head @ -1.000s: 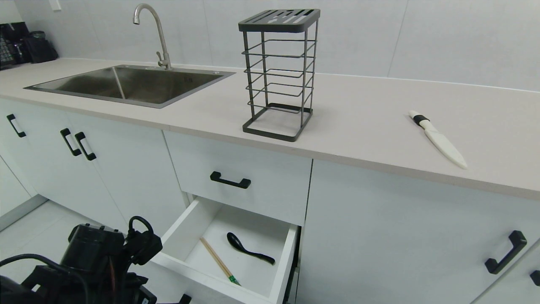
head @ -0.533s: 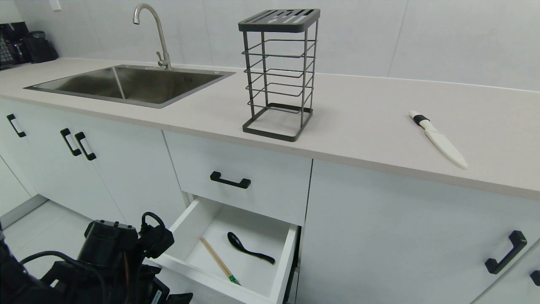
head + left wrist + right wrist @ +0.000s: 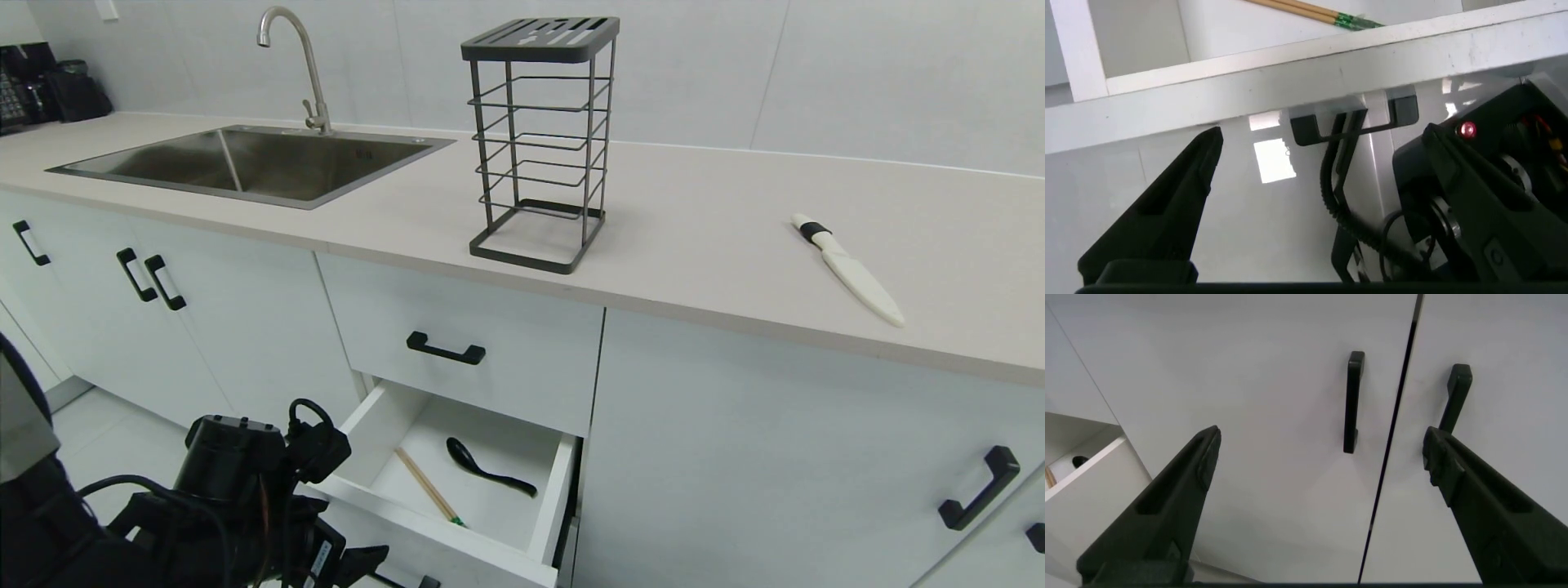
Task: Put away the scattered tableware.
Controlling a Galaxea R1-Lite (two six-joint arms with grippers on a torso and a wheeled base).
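So we're looking at the long beige countertop running well above the left pincer, which is hanging low by the cabinet fronts with its two fingers spread apart. Up on that counter, the steel sink is sitting above and a bit left of that pincer. The black wire rack is standing upright above it and off to its right.

The white drawer is standing pulled out just beside the left pincer, on its right. The drawer handle is lining up with the gap just past the fingertips; we can't tell if anything is touching.

The right pincer is holding its fingers wide apart too, empty. It's facing two white cabinet doors, with the black door handles sitting just beyond its tips.

The white knife is lying flat on the counter, far up and to the right of the left pincer, well apart from the rack. Inside the drawer, near the left pincer's right side, the chopsticks are lying beside the black spoon, not touching it.
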